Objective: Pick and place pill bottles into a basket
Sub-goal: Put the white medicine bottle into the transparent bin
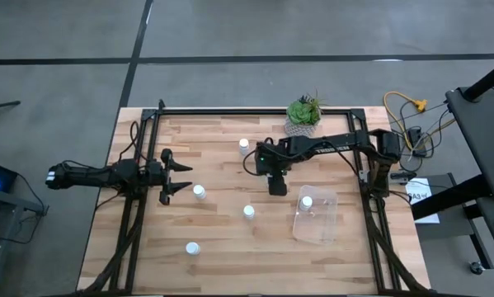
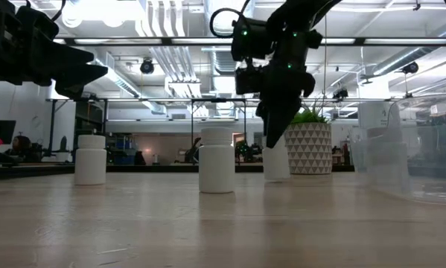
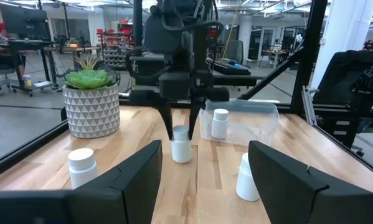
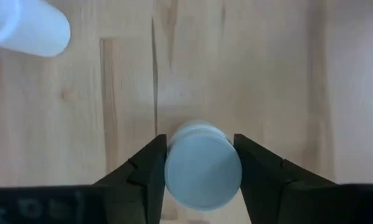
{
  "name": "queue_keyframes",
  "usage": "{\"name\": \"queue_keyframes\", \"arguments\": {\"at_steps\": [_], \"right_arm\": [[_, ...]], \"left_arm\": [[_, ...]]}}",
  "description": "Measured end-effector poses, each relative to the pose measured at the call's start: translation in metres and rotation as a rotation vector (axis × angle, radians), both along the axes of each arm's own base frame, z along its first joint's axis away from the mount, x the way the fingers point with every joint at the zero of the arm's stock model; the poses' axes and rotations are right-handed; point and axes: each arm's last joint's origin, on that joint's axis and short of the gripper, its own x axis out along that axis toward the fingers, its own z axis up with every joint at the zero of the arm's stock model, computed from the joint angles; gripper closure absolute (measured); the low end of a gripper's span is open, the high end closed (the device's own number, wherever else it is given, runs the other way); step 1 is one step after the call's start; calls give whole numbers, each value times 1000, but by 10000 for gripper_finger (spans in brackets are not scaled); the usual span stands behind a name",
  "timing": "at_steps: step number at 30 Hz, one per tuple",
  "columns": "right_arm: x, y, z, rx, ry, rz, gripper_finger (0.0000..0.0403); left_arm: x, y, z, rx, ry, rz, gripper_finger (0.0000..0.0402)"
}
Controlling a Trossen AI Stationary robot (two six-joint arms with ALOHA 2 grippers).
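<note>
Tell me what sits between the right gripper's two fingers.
A pill bottle, seen cap-on in the right wrist view, fills the gap of the right gripper, with both fingers at its sides. The left wrist view agrees.

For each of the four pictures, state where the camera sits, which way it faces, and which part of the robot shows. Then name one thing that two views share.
High view: above the table, looking straight down; both arms, basket, potted plant.
Low view: at table-top height, looking level; right gripper comes down from above.
Left wrist view: on the left arm, looking across the table; its own fingers low in the picture.
Right wrist view: on the right arm, looking down; its fingers flank a pill bottle.
Shared: both wrist views show that bottle.
</note>
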Motion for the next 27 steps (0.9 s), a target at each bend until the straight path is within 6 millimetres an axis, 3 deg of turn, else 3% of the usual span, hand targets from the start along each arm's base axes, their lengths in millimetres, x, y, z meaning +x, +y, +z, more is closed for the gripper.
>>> {"name": "queue_keyframes", "arguments": {"at_steps": [7, 16, 21, 27], "right_arm": [[-18, 7, 48, -12, -117, -105, 256], [-76, 32, 110, -54, -155, -214, 256], [-105, 52, 127, -99, -143, -270, 256], [-120, 80, 132, -95, -157, -331, 256]], "left_arm": [[0, 0, 0, 0, 0, 0, 180], [0, 0, 0, 0, 0, 0, 180], [0, 0, 0, 0, -2, 0, 180], [0, 0, 0, 0, -1, 0, 180]]}}
